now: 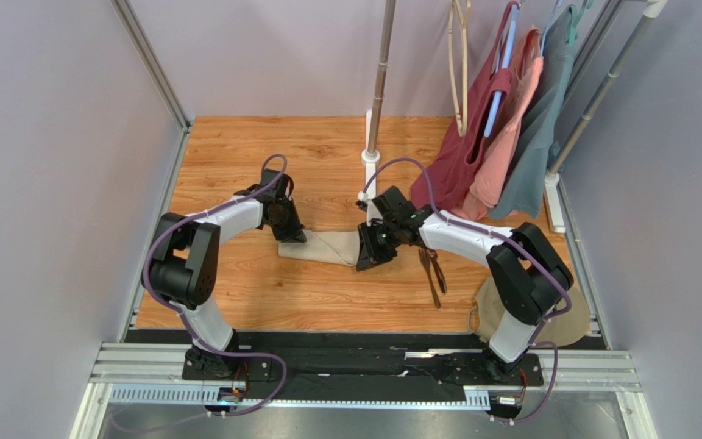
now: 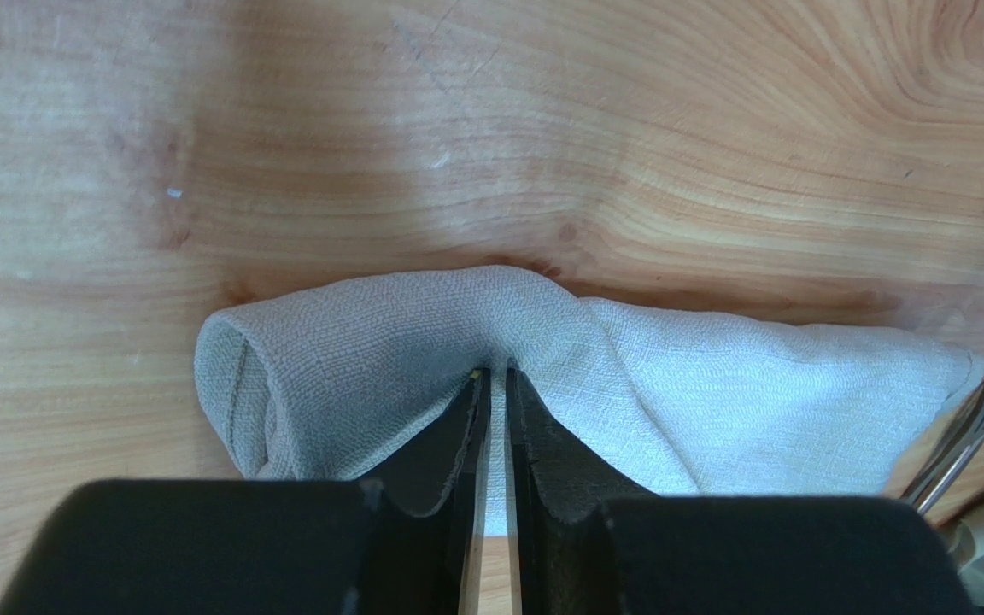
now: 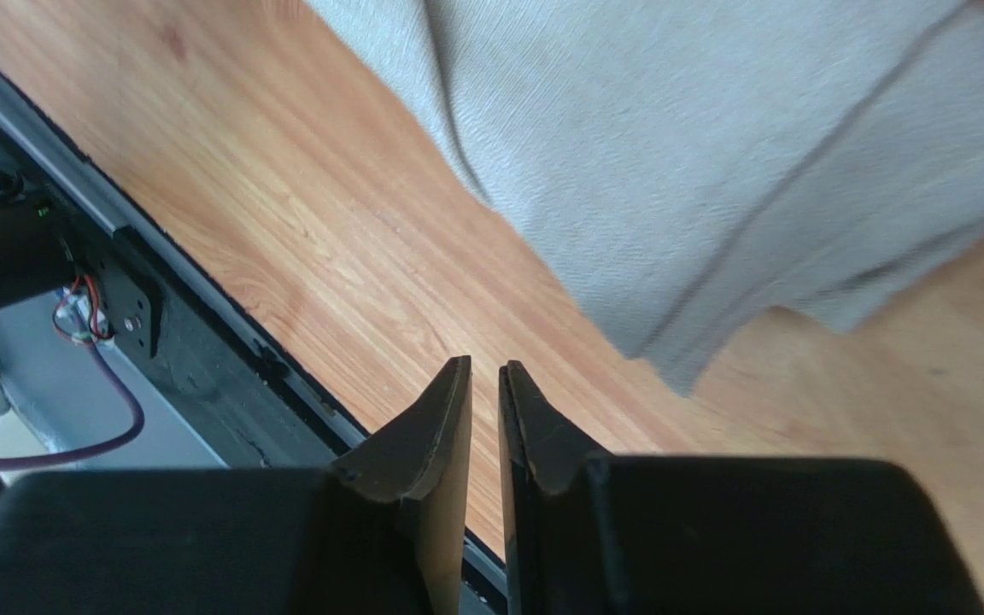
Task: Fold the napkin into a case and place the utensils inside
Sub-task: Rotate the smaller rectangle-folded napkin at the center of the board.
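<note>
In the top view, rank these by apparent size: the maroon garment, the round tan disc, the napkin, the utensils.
1. maroon garment, though it hangs above the table, so probably nearer the camera
2. round tan disc, partly hidden
3. napkin, folded narrow
4. utensils, clearly smallest

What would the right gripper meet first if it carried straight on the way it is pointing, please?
Most likely the bare wooden table, just short of the napkin; the right gripper holds nothing. Depth is unclear, so it might brush the cloth's edge.
</note>
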Available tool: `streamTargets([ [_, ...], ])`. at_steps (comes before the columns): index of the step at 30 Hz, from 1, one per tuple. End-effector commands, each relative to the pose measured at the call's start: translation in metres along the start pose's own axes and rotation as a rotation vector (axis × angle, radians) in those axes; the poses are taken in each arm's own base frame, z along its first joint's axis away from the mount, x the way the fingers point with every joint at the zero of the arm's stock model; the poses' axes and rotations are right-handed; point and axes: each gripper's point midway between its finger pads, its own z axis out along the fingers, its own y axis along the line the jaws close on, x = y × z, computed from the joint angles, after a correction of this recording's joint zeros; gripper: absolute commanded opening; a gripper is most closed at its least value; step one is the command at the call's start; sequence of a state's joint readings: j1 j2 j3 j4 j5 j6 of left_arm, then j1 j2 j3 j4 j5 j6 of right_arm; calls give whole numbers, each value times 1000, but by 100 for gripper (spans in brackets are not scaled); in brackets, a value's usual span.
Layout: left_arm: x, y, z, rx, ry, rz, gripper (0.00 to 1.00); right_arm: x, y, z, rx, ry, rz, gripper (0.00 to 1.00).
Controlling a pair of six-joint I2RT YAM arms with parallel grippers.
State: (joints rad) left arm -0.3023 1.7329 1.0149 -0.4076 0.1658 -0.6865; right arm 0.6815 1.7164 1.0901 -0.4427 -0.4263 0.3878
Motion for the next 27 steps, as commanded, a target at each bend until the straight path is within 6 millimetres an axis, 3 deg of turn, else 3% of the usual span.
streamTargets([
  [1,19,16,-11,-56,15,-22,17,16,13,26,-65,18,13,16],
  [6,42,30,-26,-70,14,-81,17,4,-11,41,63,-35,-1,11],
  [8,43,26,-36,-35,-27,-117,13,-2,-21,48,107,-45,-17,11],
  [9,56,33,-34,-36,-10,-134,13,-14,-22,48,125,-71,-30,10],
  [11,59,25,-40,31,-47,-161,13,-23,-30,55,150,-70,-47,10],
  [12,71,30,-38,33,-25,-177,13,-28,-32,57,157,-76,-52,10],
  [13,74,28,-38,50,-27,-199,13,-48,-27,56,147,-107,-58,10],
  [15,85,29,-39,61,-21,-208,13,-58,-32,65,150,-101,-56,10],
  [16,86,27,-39,71,-30,-216,13,-74,-25,64,128,-126,-63,10],
  [19,93,27,-44,84,-44,-212,14,-87,-20,74,101,-121,-64,11],
  [22,92,25,-54,107,-63,-194,15,-104,-14,70,99,-122,-75,11],
  [25,86,18,-70,137,-98,-148,20,-110,-18,47,147,-139,-60,23],
  [27,80,8,-84,173,-118,-116,22,-103,-32,29,231,-129,-48,38],
])
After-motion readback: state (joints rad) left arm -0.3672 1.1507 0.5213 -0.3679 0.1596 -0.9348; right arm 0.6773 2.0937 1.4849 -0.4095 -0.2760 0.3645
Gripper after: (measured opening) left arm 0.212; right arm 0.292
